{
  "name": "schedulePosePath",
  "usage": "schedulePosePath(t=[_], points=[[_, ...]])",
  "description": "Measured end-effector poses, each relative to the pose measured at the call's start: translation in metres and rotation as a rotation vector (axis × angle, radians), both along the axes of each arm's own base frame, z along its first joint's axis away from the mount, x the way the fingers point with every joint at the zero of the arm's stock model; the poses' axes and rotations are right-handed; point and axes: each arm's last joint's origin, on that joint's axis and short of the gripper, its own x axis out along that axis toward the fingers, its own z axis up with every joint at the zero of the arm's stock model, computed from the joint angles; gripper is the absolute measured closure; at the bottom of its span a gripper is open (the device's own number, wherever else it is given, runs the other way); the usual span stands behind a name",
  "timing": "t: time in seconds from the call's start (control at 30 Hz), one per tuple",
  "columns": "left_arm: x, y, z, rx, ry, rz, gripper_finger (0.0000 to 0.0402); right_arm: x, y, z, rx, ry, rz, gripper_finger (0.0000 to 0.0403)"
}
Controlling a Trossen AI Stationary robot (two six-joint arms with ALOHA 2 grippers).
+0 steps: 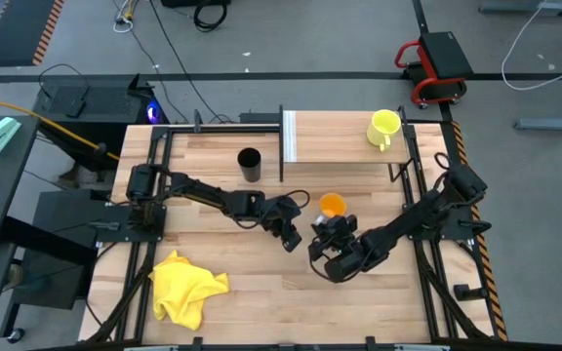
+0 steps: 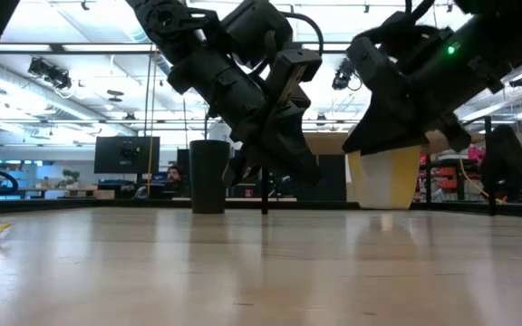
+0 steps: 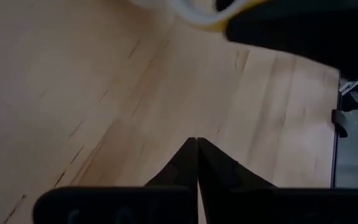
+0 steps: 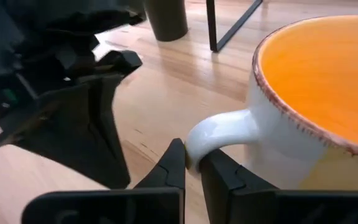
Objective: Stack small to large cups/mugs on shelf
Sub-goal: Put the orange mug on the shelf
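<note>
**Right fingers pinch the orange cup's handle at mid-table**

Fingers of the left gripper [image 3: 196,163] are pressed together with nothing between them, their tips meeting in a single point over bare wood in the left wrist view. Seen from above, that left gripper [image 1: 288,237] sits just left of the frame's centre, at the end of an arm reaching in from the left edge of the table [image 1: 222,297].

Going from the left of the high view: the yellow cloth [image 1: 185,287] lies crumpled at lower left. The black cup [image 1: 250,164] stands upright left of centre, in the upper half, just beside the white end panel of the shelf [image 1: 335,141]. The shelf runs from that panel toward the upper right, and the yellow-green mug [image 1: 384,128] stands on its right end.

Just right of centre, the orange cup [image 1: 332,205] is held a little above the tabletop, below the shelf and clear of it. The right gripper [image 1: 332,232] is directly beneath it in the frame, its arm coming in from the right edge. In the right wrist view its fingers [image 4: 174,171] are clamped on the cup's pale handle [image 4: 219,129], one on each side of the loop, with the orange cup [image 4: 319,81] filling the right of the picture and the left gripper's dark body at the left, close by.
</note>
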Motion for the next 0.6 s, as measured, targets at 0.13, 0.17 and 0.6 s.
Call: schedulePosePath(t=[0.13,0.17,0.6], points=[[0.000,0.003,0.000,-0.007,0.000,-0.001,0.0378,-0.003,-0.002,0.009,0.004,0.006,0.008,0.0376],[0.000,0.005,0.000,-0.014,0.000,-0.005,0.0377,-0.004,-0.002,0.011,0.007,0.007,0.015,0.0376],[0.000,0.017,0.006,-0.046,-0.020,-0.021,0.0382,-0.035,-0.024,0.085,0.006,0.028,0.151,0.0376]])
